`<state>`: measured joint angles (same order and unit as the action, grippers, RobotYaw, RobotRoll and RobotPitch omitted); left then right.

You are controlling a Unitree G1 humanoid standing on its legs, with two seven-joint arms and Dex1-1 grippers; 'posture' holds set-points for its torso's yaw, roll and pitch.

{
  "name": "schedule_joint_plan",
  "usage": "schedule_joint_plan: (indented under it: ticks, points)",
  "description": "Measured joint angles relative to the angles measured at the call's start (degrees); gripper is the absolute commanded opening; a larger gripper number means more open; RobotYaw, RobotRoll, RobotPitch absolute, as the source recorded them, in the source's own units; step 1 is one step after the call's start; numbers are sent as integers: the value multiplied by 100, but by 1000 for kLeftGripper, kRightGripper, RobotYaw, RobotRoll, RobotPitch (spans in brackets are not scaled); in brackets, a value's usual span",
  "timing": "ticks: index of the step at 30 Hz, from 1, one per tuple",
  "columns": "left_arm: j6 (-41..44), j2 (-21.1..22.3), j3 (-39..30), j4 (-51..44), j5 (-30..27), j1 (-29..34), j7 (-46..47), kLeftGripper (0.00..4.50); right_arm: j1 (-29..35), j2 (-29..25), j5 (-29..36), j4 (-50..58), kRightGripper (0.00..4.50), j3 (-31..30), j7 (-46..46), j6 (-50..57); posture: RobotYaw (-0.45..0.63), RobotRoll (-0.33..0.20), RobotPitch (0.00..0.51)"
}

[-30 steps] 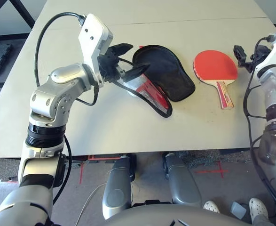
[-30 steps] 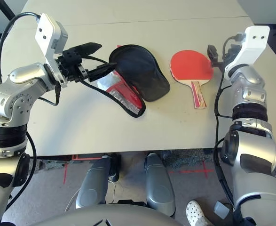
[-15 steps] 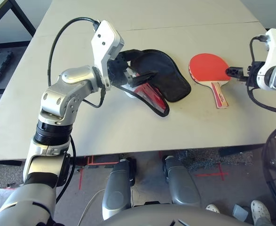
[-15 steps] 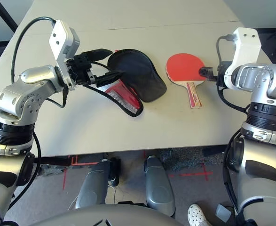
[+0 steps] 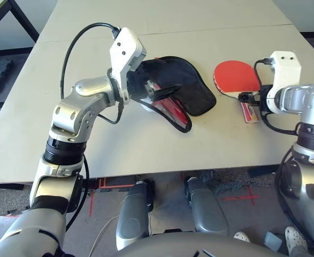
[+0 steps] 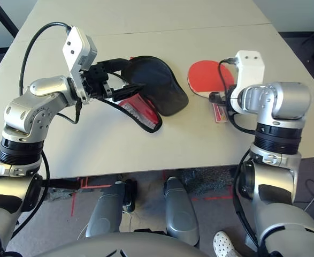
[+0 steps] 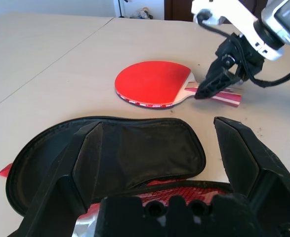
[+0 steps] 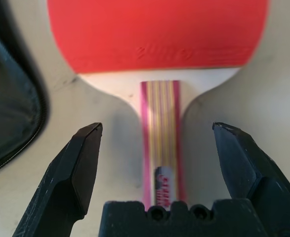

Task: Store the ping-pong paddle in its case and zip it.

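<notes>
Red paddle (image 5: 235,77) lies toward the bench's (image 5: 119,155) right edge; our right pincer (image 8: 157,127) stands wide astride its handle, likely for lifting. Our left pincer (image 7: 158,123), also wide, hovers at the opened case (image 6: 155,85), perhaps to steady it.

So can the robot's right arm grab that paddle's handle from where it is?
Probably yes: the right gripper is open over the handle, one finger each side, nothing in between.

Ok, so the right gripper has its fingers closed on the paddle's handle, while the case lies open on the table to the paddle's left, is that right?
Not quite: the right gripper isn't closed on the handle. The right wrist view shows its fingers open, one on either side. The rest stands.
</notes>
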<state>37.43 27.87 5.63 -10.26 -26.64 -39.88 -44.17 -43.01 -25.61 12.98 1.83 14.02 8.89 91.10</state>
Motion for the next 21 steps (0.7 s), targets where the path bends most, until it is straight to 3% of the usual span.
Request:
schedule_joint_plan:
  ticks: [3, 6, 14, 18, 21]
  points:
    - [0, 1, 0, -2, 14, 2, 1, 4500, 23, 34, -45, -40, 4456, -2, -4, -37, -93, 0, 195]
    - [0, 0, 0, -6, 30, 4, 3, 4500, 66, 90, -90, -184, 3821, -32, -4, -88, -91, 0, 196]
    - [-30, -4, 0, -9, 94, 25, 2, 4500, 133, 67, -221, -243, 1076, -98, -4, -291, -98, 0, 196]
    - [-53, -16, 0, -11, 104, 25, 1, 4500, 193, 38, -266, -244, 1074, -189, -3, -503, -103, 0, 194]
    - [-88, -27, 3, -10, 108, 26, -2, 4500, 391, -116, -478, -213, 1074, -658, -44, -1249, -102, 0, 194]
